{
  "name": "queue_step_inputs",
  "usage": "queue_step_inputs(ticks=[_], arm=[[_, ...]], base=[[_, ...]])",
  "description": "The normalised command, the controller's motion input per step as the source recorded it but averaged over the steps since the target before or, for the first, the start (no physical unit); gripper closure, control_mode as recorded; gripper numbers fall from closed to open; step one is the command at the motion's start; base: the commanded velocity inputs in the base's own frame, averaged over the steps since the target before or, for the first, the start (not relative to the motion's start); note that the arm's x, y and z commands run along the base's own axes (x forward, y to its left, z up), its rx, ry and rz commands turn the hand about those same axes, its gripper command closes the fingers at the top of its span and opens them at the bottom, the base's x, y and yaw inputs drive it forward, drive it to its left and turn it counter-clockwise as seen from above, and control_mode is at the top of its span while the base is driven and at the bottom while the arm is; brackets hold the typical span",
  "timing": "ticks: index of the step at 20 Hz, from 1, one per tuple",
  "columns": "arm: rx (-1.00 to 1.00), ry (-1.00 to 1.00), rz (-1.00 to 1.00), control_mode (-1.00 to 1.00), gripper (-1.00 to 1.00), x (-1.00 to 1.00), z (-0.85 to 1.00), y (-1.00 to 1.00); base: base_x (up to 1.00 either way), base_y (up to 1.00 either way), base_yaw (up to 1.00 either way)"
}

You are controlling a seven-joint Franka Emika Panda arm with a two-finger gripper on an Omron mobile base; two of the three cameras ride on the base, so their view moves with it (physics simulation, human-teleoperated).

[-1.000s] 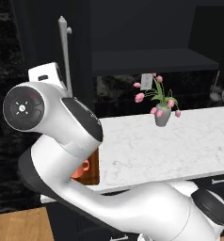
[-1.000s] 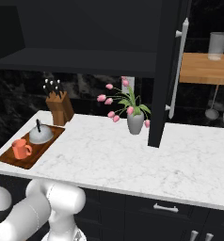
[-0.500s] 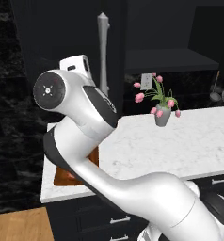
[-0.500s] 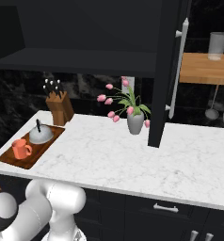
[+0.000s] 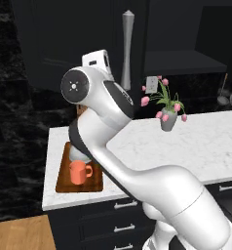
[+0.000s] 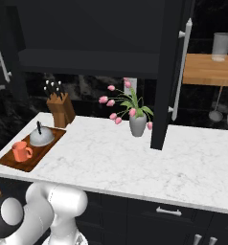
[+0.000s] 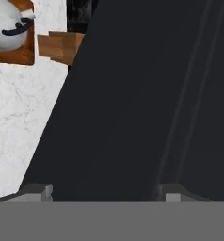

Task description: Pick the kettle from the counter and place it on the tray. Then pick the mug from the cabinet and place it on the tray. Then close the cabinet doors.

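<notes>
The orange mug (image 6: 21, 151) and the silver-grey kettle (image 6: 41, 137) both sit on the reddish-brown tray (image 6: 20, 165) at the left end of the counter (image 6: 135, 158). My gripper (image 7: 104, 193) is open, raised high against the black left cabinet door (image 7: 147, 103), with nothing between its fingertips (image 7: 36, 190). That door's silver bar handle (image 5: 127, 49) stands just right of my hand (image 5: 99, 59). The right cabinet door (image 6: 166, 72) hangs open, its handle (image 6: 180, 67) on the edge. In the left base view my arm hides the kettle behind the mug (image 5: 79, 172).
A grey vase of pink flowers (image 6: 137, 125) stands mid-counter under the open right door. A wooden knife block (image 6: 58, 103) is behind the tray. At the right are a wooden shelf (image 6: 207, 72) with a grey cup (image 6: 222, 45) and hanging utensils (image 6: 216, 112).
My arm has swung up and to the right, pushing the left cabinet door; its handle has moved right in the left base view. Mug, kettle and tray have stayed put.
</notes>
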Motion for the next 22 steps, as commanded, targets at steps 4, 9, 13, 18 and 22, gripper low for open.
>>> queue_step_inputs(ticks=[4,9,13,18,22], arm=[[0.0,0.0,0.0,-1.0,-1.0,0.89,-0.15,-0.39],[0.0,0.0,0.0,-1.0,-1.0,0.97,-0.06,-0.31],[0.0,0.01,0.03,-1.0,-1.0,0.96,-0.02,-0.23],[0.0,0.01,0.06,-1.0,-1.0,0.84,-0.11,-0.15],[0.0,0.05,0.08,-1.0,-1.0,0.73,-0.13,-0.05]], base=[[0.0,0.0,0.0],[0.0,0.0,0.0],[0.0,0.0,0.0],[0.0,0.0,0.0],[0.0,0.0,0.0]])
